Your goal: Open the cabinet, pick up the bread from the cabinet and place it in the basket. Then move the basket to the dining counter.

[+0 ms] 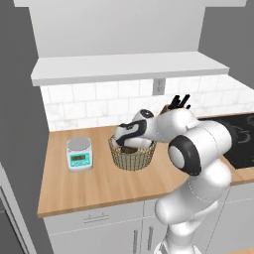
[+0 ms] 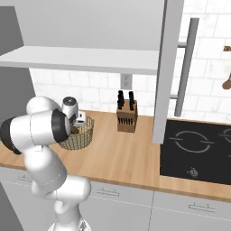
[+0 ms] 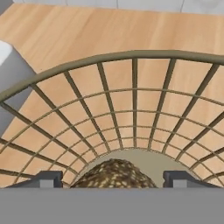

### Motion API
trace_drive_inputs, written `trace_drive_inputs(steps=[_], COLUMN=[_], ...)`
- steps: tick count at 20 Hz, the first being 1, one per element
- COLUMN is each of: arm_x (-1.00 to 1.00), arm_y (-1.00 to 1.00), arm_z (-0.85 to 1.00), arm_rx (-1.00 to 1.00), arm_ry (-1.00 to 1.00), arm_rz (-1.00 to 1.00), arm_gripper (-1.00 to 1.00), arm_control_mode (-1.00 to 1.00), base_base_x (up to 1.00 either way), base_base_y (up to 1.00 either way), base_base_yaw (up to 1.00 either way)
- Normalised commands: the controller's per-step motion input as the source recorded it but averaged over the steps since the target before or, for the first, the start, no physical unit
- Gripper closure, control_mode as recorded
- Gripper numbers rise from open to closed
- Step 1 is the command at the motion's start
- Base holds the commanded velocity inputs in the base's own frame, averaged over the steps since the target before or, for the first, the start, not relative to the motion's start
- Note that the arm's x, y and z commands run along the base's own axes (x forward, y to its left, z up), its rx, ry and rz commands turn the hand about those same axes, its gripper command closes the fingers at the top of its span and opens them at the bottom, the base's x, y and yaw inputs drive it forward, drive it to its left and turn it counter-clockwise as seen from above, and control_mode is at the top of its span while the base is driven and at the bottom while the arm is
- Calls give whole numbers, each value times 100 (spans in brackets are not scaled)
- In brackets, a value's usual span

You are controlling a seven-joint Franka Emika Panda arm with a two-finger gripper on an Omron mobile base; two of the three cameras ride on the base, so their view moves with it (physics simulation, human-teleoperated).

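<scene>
Gripper [image 3: 112, 178] down inside the basket [image 1: 132, 158], fingers [image 3: 43, 179] spread wide, one either side of the bread [image 3: 114, 175]; contact with the roll not clear from the hand view. Bread still above the basket's flat base, brown speckled top poking up between the tips, wire wall curving around beyond it. From the left base view, hand covering the basket's mouth, dark bit of bread just visible under it. Basket standing on the wood counter [image 1: 89, 186] with marble-tile backsplash, just beside a white kitchen scale [image 1: 79, 154] on its left. Knife block [image 2: 127, 115] further along near the wall, well apart from the basket. Black cooktop [image 2: 198, 151] set into the counter at the far right. Cabinet [image 2: 168, 67] door swung open, edge-on in the right base view, long metal bar handle [image 2: 186, 65] on it.
</scene>
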Motion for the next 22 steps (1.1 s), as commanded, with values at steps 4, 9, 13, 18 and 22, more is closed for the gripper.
trace_drive_inputs(steps=[4, 9, 13, 18, 22], arm_x=[17, 0, 18, 13, -60], arm_y=[0, 0, 9, 5, -1], arm_z=[-16, 0, 0, 18, 32], arm_rx=[0, 0, 0, 0, -2], arm_ry=[1, 0, -2, -3, -3], arm_rz=[0, 0, 0, 0, 0], arm_gripper=[-100, -100, -100, -100, -100], arm_control_mode=[-100, -100, -100, -100, -100], base_base_x=[0, 0, 0, 0, 0], base_base_y=[0, 0, 0, 0, 0], base_base_yaw=[0, 0, 0, 0, 0])
